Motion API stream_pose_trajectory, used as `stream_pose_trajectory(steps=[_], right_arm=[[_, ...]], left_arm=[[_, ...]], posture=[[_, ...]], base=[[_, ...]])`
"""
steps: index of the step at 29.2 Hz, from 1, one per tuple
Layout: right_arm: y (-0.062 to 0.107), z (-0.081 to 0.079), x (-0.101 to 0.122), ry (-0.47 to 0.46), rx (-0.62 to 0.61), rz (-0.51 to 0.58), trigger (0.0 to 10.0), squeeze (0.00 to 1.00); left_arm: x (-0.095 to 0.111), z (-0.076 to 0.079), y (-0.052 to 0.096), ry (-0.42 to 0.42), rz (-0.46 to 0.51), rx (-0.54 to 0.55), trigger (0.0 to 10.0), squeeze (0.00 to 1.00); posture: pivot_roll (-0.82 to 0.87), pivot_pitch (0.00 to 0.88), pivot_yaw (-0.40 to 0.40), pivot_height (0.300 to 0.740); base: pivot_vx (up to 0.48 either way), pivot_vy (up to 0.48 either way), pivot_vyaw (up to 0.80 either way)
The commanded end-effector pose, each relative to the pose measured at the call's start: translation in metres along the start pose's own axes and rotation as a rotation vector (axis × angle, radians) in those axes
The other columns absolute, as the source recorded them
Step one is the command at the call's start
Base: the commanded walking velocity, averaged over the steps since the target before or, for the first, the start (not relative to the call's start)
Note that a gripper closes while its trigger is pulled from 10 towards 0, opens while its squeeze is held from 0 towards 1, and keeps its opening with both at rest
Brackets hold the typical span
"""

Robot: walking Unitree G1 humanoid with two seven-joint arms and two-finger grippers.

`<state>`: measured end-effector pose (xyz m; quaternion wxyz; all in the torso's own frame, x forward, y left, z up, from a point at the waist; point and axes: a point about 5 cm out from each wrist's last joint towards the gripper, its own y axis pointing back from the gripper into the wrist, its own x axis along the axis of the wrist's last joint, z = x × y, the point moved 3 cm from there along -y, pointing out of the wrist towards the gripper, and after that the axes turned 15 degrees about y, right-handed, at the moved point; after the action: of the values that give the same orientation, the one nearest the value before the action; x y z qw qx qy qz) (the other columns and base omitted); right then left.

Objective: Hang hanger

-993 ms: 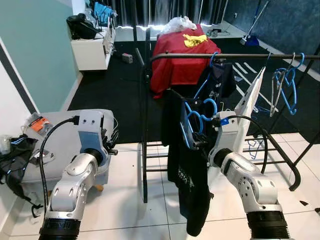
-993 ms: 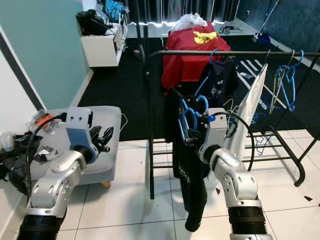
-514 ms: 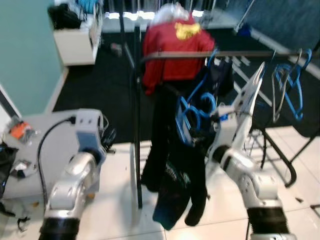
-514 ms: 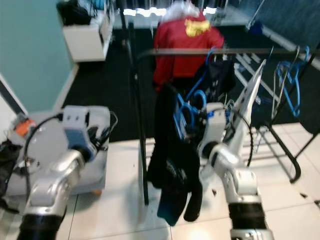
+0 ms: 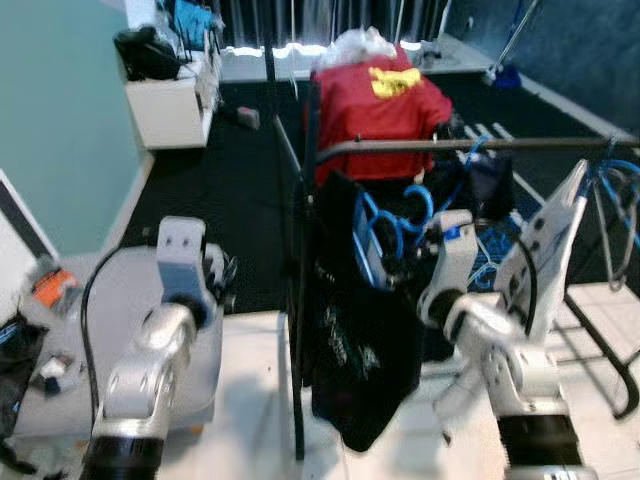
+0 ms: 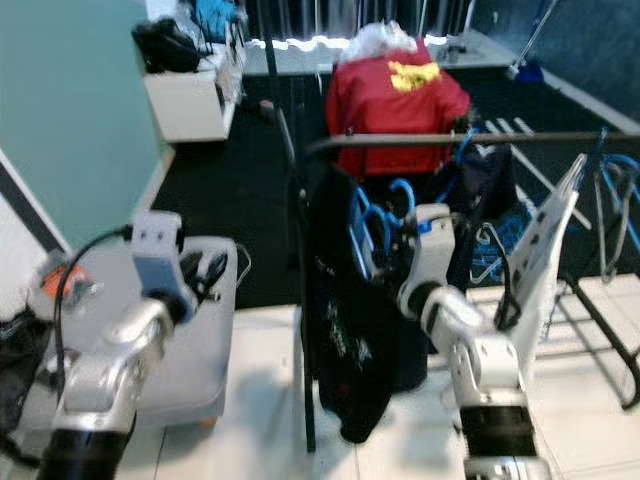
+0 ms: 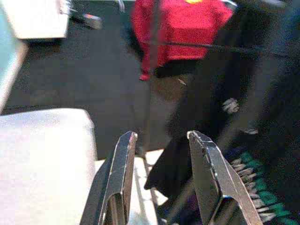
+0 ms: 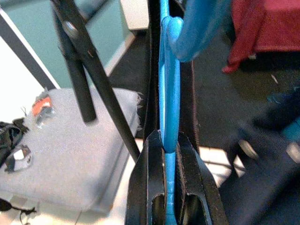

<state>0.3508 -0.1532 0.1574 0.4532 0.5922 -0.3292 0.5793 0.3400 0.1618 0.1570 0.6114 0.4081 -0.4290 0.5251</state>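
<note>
Rail (image 5: 470,146) directly above right gripper (image 8: 164,140); hung garments (image 5: 485,180) and blue hangers (image 5: 615,200) crowd it beyond. Black garment (image 5: 360,340) blocks beneath.

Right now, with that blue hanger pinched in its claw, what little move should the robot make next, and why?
Probably lift it a little. The right gripper is shut on the blue hanger, which carries a black garment, and its hook sits below the rail. The hook must rise above the rail before it can catch.

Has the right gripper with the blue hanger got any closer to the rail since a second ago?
Yes. The right gripper and blue hanger now sit closer under the rail.
</note>
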Motion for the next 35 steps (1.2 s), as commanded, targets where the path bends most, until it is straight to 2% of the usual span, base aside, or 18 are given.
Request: stream_pose_trajectory(steps=[1, 7, 9, 10, 11, 13, 14, 15, 21, 22, 24, 25, 28, 29, 31, 32, 33, 35], right_arm=[[0.000, -0.003, 0.005, -0.002, 0.011, 0.031, 10.0, 0.00], [0.001, 0.005, 0.007, 0.000, -0.028, 0.030, 10.0, 0.00], [0.003, 0.023, 0.008, 0.000, -0.137, 0.026, 10.0, 0.00], [0.007, 0.042, 0.006, -0.006, -0.252, 0.014, 10.0, 0.00], [0.007, 0.042, 0.006, -0.006, -0.252, 0.014, 10.0, 0.00], [0.017, 0.069, 0.003, -0.015, -0.401, 0.000, 10.0, 0.00], [0.021, 0.078, 0.002, -0.017, -0.445, -0.003, 10.0, 0.00], [0.021, 0.078, 0.002, -0.017, -0.445, -0.003, 10.0, 0.00], [0.049, 0.127, 0.009, -0.004, -0.659, 0.007, 10.0, 0.00], [0.049, 0.127, 0.009, -0.004, -0.659, 0.007, 10.0, 0.00], [0.061, 0.145, 0.010, 0.008, -0.730, 0.002, 10.0, 0.00], [0.061, 0.145, 0.010, 0.008, -0.730, 0.002, 10.0, 0.00], [0.087, 0.176, 0.013, 0.044, -0.842, -0.011, 10.0, 0.00], [0.087, 0.176, 0.013, 0.044, -0.842, -0.011, 10.0, 0.00], [0.104, 0.194, 0.015, 0.060, -0.913, -0.013, 10.0, 0.00], [0.104, 0.194, 0.015, 0.060, -0.913, -0.013, 10.0, 0.00], [0.112, 0.203, 0.017, 0.068, -0.949, -0.014, 10.0, 0.00], [0.115, 0.205, 0.017, 0.070, -0.957, -0.015, 10.0, 0.00]], left_arm=[[-0.001, -0.005, 0.002, -0.005, -0.002, 0.015, 10.0, 0.00], [-0.002, -0.004, 0.001, -0.011, -0.003, 0.014, 10.0, 0.00], [-0.002, -0.004, 0.001, -0.012, -0.005, 0.013, 10.0, 0.00], [-0.002, -0.003, 0.001, -0.013, -0.007, 0.012, 10.0, 0.00], [-0.002, -0.003, 0.001, -0.013, -0.007, 0.012, 10.0, 0.00], [-0.003, -0.003, 0.002, -0.015, -0.011, 0.009, 10.0, 0.00], [-0.004, -0.003, 0.002, -0.016, -0.013, 0.009, 10.0, 0.00], [-0.004, -0.003, 0.002, -0.016, -0.013, 0.009, 10.0, 0.00], [-0.004, -0.002, 0.001, -0.015, -0.015, 0.001, 10.0, 0.00], [-0.004, -0.002, 0.001, -0.015, -0.015, 0.001, 10.0, 0.00], [-0.004, 0.000, 0.001, -0.015, -0.017, -0.003, 10.0, 0.00], [-0.004, 0.000, 0.001, -0.015, -0.017, -0.003, 10.0, 0.00], [-0.005, 0.001, 0.001, -0.016, -0.020, -0.008, 10.0, 0.00], [-0.005, 0.001, 0.001, -0.016, -0.020, -0.008, 10.0, 0.00], [-0.006, 0.001, 0.001, -0.017, -0.021, -0.011, 10.0, 0.00], [-0.006, 0.001, 0.001, -0.017, -0.021, -0.011, 10.0, 0.00], [-0.006, 0.001, 0.001, -0.018, -0.024, -0.014, 10.0, 0.00], [-0.006, 0.001, 0.001, -0.018, -0.025, -0.016, 10.0, 0.00]], posture=[[-0.02, 0.005, -0.009, 0.740], [-0.02, 0.007, -0.008, 0.740], [-0.02, 0.012, -0.006, 0.740], [-0.02, 0.015, -0.006, 0.740], [-0.02, 0.015, -0.006, 0.740], [-0.02, 0.019, -0.004, 0.740], [-0.02, 0.019, -0.004, 0.740], [-0.02, 0.019, -0.004, 0.740], [-0.03, 0.023, -0.005, 0.740], [-0.03, 0.023, -0.005, 0.740], [-0.03, 0.023, -0.005, 0.740], [-0.03, 0.023, -0.005, 0.740], [-0.03, 0.025, -0.006, 0.740], [-0.03, 0.025, -0.006, 0.740], [-0.03, 0.026, -0.004, 0.740], [-0.03, 0.026, -0.004, 0.740], [-0.03, 0.027, 0.000, 0.740], [-0.03, 0.027, 0.000, 0.740]], base=[[0.386, 0.000, 0.00], [0.158, 0.000, 0.00], [0.000, 0.000, 0.00], [0.000, 0.000, 0.00], [0.000, 0.000, 0.00], [0.000, 0.000, 0.00], [0.000, 0.000, 0.00], [0.000, 0.000, 0.00], [0.000, 0.000, 0.00], [0.000, 0.000, 0.00], [0.000, 0.000, 0.00], [0.000, 0.000, 0.00], [0.000, 0.000, 0.00], [0.000, 0.000, 0.00], [0.000, 0.000, 0.00], [0.000, 0.000, 0.00], [0.000, 0.000, 0.00], [0.000, 0.000, 0.00]])
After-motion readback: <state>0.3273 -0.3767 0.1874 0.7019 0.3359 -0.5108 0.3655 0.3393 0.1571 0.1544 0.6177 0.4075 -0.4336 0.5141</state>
